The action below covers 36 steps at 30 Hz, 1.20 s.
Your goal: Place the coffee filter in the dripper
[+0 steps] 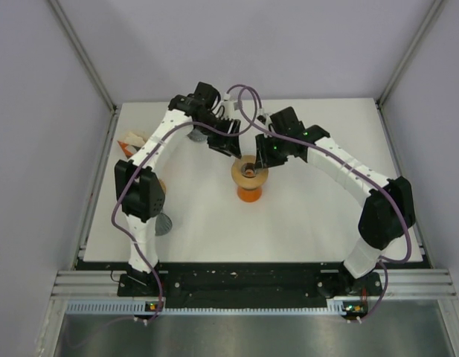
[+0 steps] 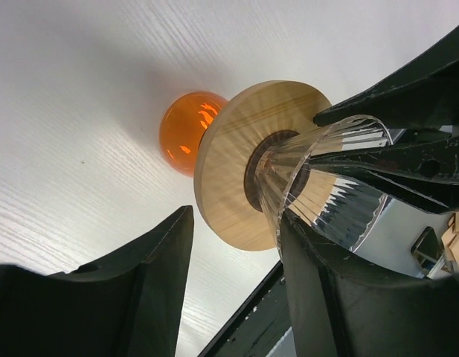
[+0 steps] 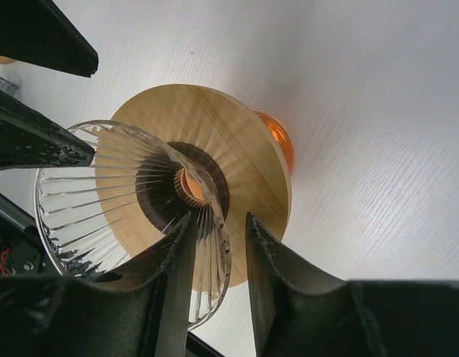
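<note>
The dripper [image 1: 249,172] is a clear ribbed glass cone on a round wooden ring, standing on an orange base [image 1: 248,195] at mid-table. No filter shows inside it. My left gripper [image 1: 230,147] is open and empty in the left wrist view [image 2: 236,216]; its right finger [image 2: 326,290] lies against the inside of the glass cone [image 2: 326,201]. My right gripper [image 1: 265,155] is open in the right wrist view [image 3: 219,217] and straddles the cone's rim [image 3: 210,260], one finger inside and one outside. A pale and brown stack [image 1: 132,141] at the table's left edge may be the filters.
Grey ribbed pieces lie by the left arm [image 1: 164,223] and behind the left gripper [image 1: 197,137]. Both arms arch over the white table [image 1: 326,223]. Grey walls close in the left, right and back. A black rail [image 1: 244,279] runs along the near edge.
</note>
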Each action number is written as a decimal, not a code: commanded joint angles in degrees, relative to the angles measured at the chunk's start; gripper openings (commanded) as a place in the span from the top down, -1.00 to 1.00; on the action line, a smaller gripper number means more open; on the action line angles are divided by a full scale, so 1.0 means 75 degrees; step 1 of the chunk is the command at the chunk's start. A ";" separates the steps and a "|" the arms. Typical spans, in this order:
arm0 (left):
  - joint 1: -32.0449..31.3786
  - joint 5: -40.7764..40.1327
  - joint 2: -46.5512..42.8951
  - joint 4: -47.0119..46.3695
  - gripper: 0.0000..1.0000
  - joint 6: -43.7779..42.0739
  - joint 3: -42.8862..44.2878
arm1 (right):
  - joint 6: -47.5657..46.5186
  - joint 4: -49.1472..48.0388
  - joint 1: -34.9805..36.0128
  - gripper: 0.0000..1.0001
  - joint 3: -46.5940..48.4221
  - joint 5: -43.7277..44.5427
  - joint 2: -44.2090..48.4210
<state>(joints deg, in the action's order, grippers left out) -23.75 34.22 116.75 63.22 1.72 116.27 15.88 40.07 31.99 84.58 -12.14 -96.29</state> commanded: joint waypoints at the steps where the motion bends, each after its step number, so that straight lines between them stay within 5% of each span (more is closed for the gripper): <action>1: 0.0318 0.0266 -0.0367 -0.0226 -0.10 -0.0158 0.0388 | -0.0230 0.0282 0.0012 0.41 0.0337 0.0177 -0.0017; 8: 0.1044 0.0161 -0.0554 -0.0180 -0.11 -0.0123 0.0388 | -0.0277 0.0282 0.0012 0.37 0.0430 0.0166 -0.0017; 20: 0.1513 0.0172 -0.0906 -0.0051 -0.17 -0.0393 0.0388 | -0.0523 0.0375 0.0012 -0.10 0.0898 -0.0290 0.0123; 29: 0.2626 -0.0379 -0.1503 0.0020 -0.19 -0.0604 0.0423 | -0.0758 0.0551 0.0012 -0.35 0.1484 -0.0280 0.0604; 32: 0.3432 -0.0343 -0.1609 -0.0061 -0.19 -0.0254 0.0342 | -0.0781 0.0563 0.0012 -0.36 0.1532 -0.0186 0.0815; 36: 0.4605 -0.1267 -0.2030 -0.1440 -0.17 0.1642 -0.0756 | -0.0828 0.0493 0.0012 -0.36 0.1333 0.0165 0.1178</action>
<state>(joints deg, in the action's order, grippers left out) 3.16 31.05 106.78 61.78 2.50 116.31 10.87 44.47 32.10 92.90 -13.34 -92.47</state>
